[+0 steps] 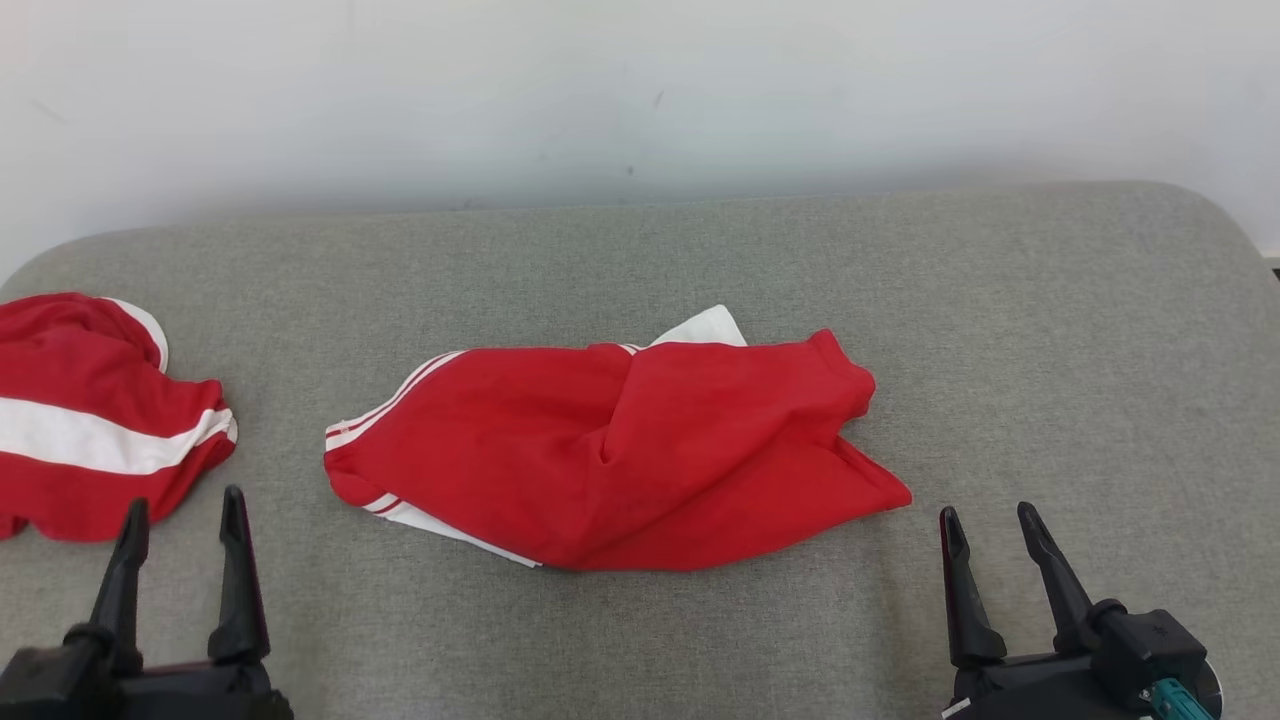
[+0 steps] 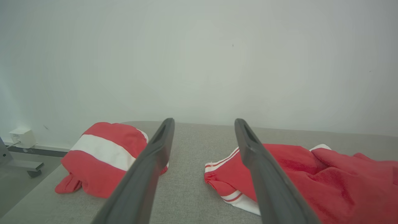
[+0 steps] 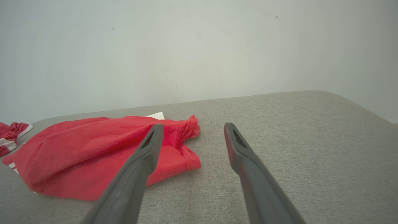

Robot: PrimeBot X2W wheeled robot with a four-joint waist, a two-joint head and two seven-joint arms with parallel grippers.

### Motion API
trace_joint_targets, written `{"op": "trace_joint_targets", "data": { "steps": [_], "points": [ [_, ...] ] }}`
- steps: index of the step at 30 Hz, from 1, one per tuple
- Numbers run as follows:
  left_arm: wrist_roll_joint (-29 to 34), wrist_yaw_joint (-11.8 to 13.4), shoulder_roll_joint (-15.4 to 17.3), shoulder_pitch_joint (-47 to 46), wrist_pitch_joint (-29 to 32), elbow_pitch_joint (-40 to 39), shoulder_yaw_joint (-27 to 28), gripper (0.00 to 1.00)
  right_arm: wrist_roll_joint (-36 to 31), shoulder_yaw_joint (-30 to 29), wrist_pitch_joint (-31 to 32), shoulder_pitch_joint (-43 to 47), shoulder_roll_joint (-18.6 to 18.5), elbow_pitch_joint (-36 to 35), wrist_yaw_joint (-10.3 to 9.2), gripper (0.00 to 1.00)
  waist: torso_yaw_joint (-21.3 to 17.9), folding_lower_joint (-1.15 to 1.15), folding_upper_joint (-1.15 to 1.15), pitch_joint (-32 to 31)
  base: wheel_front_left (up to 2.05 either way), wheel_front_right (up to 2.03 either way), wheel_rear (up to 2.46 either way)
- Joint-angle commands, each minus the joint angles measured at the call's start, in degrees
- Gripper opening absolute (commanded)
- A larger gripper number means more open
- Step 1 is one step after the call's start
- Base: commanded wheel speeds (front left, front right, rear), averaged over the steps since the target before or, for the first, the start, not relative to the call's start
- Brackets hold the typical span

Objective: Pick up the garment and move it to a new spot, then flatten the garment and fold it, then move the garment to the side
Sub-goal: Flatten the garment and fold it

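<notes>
I see the left gripper [image 1: 184, 500] and the right gripper [image 1: 988, 510] spread wide, holding nothing. The crumpled red garment with white side stripes [image 1: 610, 455] lies on the grey fabric-covered surface [image 1: 1050, 330] ahead, between them, touching neither. My left wrist view adds a small white wall box [image 2: 21, 137] past the surface's rounded edge; the right wrist view gives open grey cloth ahead and right of that gripper. A second red-and-white bundled garment [image 1: 95, 420], just ahead-left of the left gripper, is cut off at the head view's border.

Head camera looks down from above. Both wrist cameras sit low, facing the wall [image 2: 199, 62]; all three share the garment [image 1: 600, 450].
</notes>
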Motion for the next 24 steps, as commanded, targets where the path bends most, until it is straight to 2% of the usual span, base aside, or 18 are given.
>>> {"op": "trace_joint_targets", "data": {
  "steps": [1,7,13,18,24],
  "points": [
    [1.3,-0.4,-0.9,1.6,0.0,-0.5,1.2,1.0,-0.2,0.0,0.0,0.5,-0.1,0.0,-0.12,1.0,0.3,0.01,0.0,0.1,0.0,0.0,0.0],
    [4.4,-3.0,-4.4,4.3,0.0,-0.8,3.6,1.0,-0.4,-0.3,0.0,0.6,-0.1,0.5,-0.12,1.0,1.0,0.01,0.0,0.1,0.0,0.0,0.0],
    [6.1,-5.9,-6.6,4.9,0.0,0.0,5.2,1.0,-0.8,0.0,0.0,0.1,-0.1,1.1,-0.12,1.0,1.0,0.01,0.0,-0.1,0.0,0.0,0.0],
    [7.6,-7.1,-7.9,4.1,0.0,0.7,6.3,1.0,-1.0,0.6,0.0,-0.8,-0.1,1.7,-0.13,1.0,1.0,0.01,0.0,-0.1,0.0,0.0,0.0],
    [8.7,-8.6,-9.1,2.6,0.0,1.3,6.6,1.0,-3.9,1.1,0.4,-6.0,-0.3,4.3,-0.13,1.0,1.7,0.01,0.0,1.0,0.0,0.0,0.0]
  ]
}}
